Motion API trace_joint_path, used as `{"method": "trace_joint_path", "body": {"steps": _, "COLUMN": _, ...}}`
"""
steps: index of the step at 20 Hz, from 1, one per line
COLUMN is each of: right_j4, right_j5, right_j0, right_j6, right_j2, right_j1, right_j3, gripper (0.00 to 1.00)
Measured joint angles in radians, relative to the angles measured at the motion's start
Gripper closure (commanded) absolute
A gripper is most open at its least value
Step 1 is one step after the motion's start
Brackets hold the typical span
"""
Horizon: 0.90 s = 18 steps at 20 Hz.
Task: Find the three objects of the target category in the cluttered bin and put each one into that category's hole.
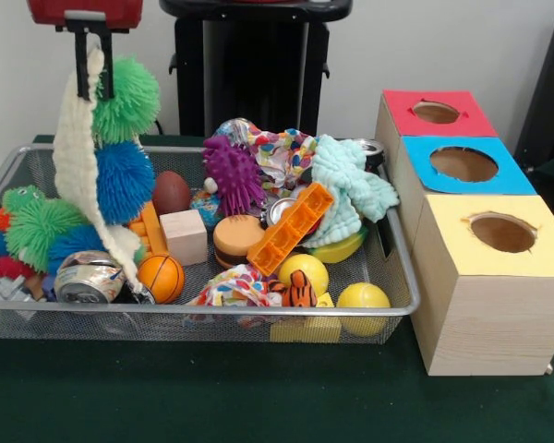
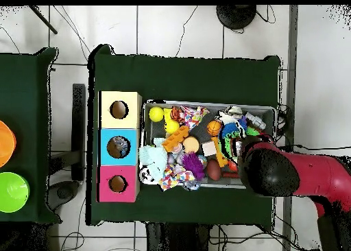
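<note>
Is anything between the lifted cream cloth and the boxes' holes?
The gripper holds the cream cloth above the bin's left end. The toy pile, including the purple spiky ball, lies between it and the boxes; the air above looks clear.

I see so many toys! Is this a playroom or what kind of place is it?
Probably a robot lab, not a playroom. A red robot arm lifts a cream cloth from a wire bin of toys, beside sorting boxes with holes, and cables run across the tiled floor.

Lab: tiled floor, loose cables [image 2: 206,18], test table [image 2: 206,70].
</note>
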Motion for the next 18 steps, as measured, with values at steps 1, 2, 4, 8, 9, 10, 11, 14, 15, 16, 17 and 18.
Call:
{"method": "trace_joint_path", "body": {"steps": 1, "right_j4": 0.0, "right_j5": 0.0, "right_j0": 0.0, "right_j6": 0.0, "right_j2": 0.0, "right_j1": 0.004, "right_j3": -0.005, "gripper": 1.0}}
{"method": "trace_joint_path", "body": {"steps": 2, "right_j4": 0.0, "right_j5": 0.0, "right_j0": 0.0, "right_j6": 0.0, "right_j2": 0.0, "right_j1": 0.01, "right_j3": -0.012, "gripper": 1.0}}
{"method": "trace_joint_path", "body": {"steps": 4, "right_j4": 0.0, "right_j5": 0.0, "right_j0": 0.0, "right_j6": 0.0, "right_j2": 0.0, "right_j1": 0.019, "right_j3": -0.024, "gripper": 1.0}}
{"method": "trace_joint_path", "body": {"steps": 8, "right_j4": -0.009, "right_j5": 0.0, "right_j0": 0.0, "right_j6": 0.0, "right_j2": 0.001, "right_j1": 0.043, "right_j3": -0.048, "gripper": 1.0}}
{"method": "trace_joint_path", "body": {"steps": 9, "right_j4": -0.015, "right_j5": 0.0, "right_j0": 0.0, "right_j6": 0.0, "right_j2": 0.001, "right_j1": 0.054, "right_j3": -0.056, "gripper": 1.0}}
{"method": "trace_joint_path", "body": {"steps": 10, "right_j4": -0.019, "right_j5": 0.0, "right_j0": 0.0, "right_j6": 0.0, "right_j2": 0.001, "right_j1": 0.061, "right_j3": -0.058, "gripper": 1.0}}
{"method": "trace_joint_path", "body": {"steps": 11, "right_j4": -0.021, "right_j5": 0.0, "right_j0": 0.0, "right_j6": 0.0, "right_j2": 0.001, "right_j1": 0.064, "right_j3": -0.059, "gripper": 1.0}}
{"method": "trace_joint_path", "body": {"steps": 14, "right_j4": -0.04, "right_j5": 0.0, "right_j0": 0.0, "right_j6": 0.0, "right_j2": 0.001, "right_j1": 0.078, "right_j3": -0.059, "gripper": 1.0}}
{"method": "trace_joint_path", "body": {"steps": 15, "right_j4": -0.046, "right_j5": 0.0, "right_j0": 0.0, "right_j6": 0.0, "right_j2": 0.001, "right_j1": 0.081, "right_j3": -0.059, "gripper": 1.0}}
{"method": "trace_joint_path", "body": {"steps": 16, "right_j4": -0.05, "right_j5": 0.0, "right_j0": 0.0, "right_j6": 0.0, "right_j2": 0.001, "right_j1": 0.084, "right_j3": -0.059, "gripper": 1.0}}
{"method": "trace_joint_path", "body": {"steps": 17, "right_j4": -0.055, "right_j5": 0.0, "right_j0": 0.0, "right_j6": 0.0, "right_j2": 0.001, "right_j1": 0.087, "right_j3": -0.059, "gripper": 1.0}}
{"method": "trace_joint_path", "body": {"steps": 18, "right_j4": -0.063, "right_j5": 0.0, "right_j0": 0.0, "right_j6": 0.0, "right_j2": 0.001, "right_j1": 0.093, "right_j3": -0.059, "gripper": 1.0}}
